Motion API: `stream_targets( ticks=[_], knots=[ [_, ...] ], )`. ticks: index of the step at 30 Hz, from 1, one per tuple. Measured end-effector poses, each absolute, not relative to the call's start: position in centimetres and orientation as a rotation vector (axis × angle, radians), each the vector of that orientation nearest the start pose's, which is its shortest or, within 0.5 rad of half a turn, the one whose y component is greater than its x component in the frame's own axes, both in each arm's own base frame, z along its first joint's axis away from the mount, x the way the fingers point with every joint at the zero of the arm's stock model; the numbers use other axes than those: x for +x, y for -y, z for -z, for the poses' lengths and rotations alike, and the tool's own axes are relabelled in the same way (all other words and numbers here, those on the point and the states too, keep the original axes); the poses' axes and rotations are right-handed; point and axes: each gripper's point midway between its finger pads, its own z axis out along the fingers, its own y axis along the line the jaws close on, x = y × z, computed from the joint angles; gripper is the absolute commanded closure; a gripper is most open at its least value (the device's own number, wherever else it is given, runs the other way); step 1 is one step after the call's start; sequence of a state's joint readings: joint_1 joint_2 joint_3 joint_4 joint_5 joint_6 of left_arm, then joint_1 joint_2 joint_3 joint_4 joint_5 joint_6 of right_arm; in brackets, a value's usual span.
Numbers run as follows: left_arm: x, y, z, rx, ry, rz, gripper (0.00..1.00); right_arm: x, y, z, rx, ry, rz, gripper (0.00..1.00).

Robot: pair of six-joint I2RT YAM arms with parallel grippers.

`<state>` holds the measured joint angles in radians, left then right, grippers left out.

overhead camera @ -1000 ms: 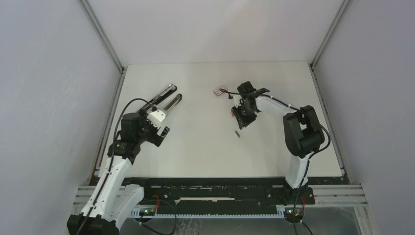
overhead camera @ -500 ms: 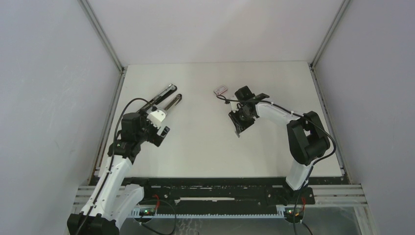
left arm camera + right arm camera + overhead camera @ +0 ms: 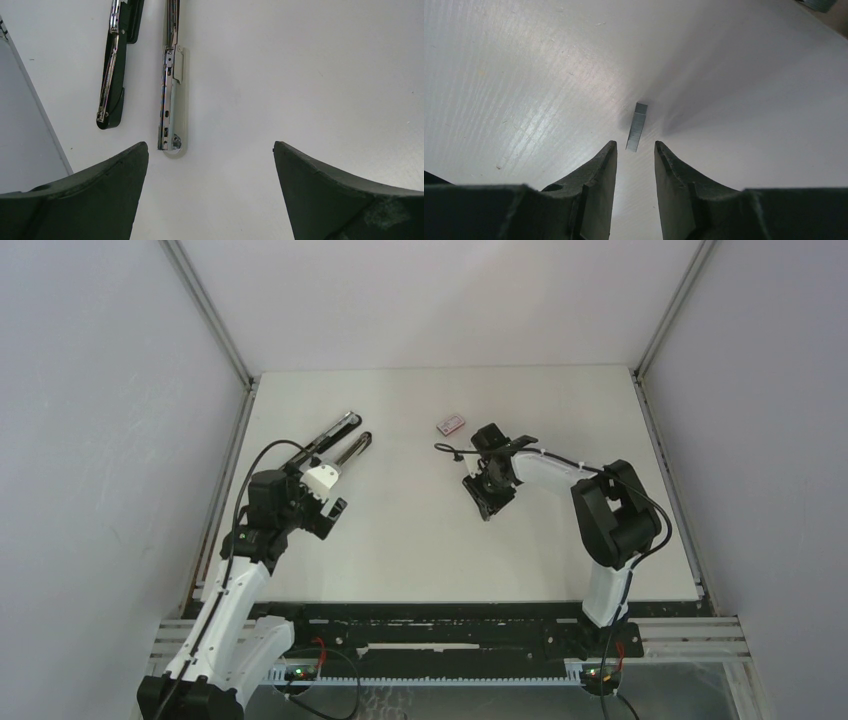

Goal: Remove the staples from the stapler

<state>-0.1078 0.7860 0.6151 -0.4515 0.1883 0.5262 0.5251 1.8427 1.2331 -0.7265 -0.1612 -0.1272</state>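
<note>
White counter (image 3: 400,550): right end effector (image 3: 635,145), jaws narrowly parted, empty, has dropped to the loose staples (image 3: 637,125), already out of the stapler (image 3: 169,95); left end effector (image 3: 210,145) spread wide.

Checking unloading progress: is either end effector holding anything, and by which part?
Nothing is held. The right end effector stands open, the staples lying loose just ahead of its tips; the left end effector gapes wide, short of the stapler.
</note>
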Motion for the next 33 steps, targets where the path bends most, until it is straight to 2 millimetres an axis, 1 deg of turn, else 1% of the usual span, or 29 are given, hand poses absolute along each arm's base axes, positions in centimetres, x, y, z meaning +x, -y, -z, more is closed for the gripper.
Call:
stream_targets(
  ticks=[6,19,27,33],
  knots=[
    [26.46,4.10,-14.26,0.779,-2.037,-0.031,0.00,28.39,-19.49,-2.48,-0.980,-2.763,-0.299,0.68],
    [26.47,4.08,-14.24,0.779,-2.037,-0.032,0.00,28.46,-19.22,-2.14,-0.992,-2.767,-0.267,0.75],
    [26.47,4.08,-14.22,0.779,-2.038,-0.032,0.00,28.52,-19.12,-2.12,-0.992,-2.767,-0.256,0.77],
    [26.47,4.08,-14.22,0.779,-2.038,-0.032,0.00,28.37,-19.33,-2.12,-1.004,-2.763,-0.257,0.81]
  ],
)
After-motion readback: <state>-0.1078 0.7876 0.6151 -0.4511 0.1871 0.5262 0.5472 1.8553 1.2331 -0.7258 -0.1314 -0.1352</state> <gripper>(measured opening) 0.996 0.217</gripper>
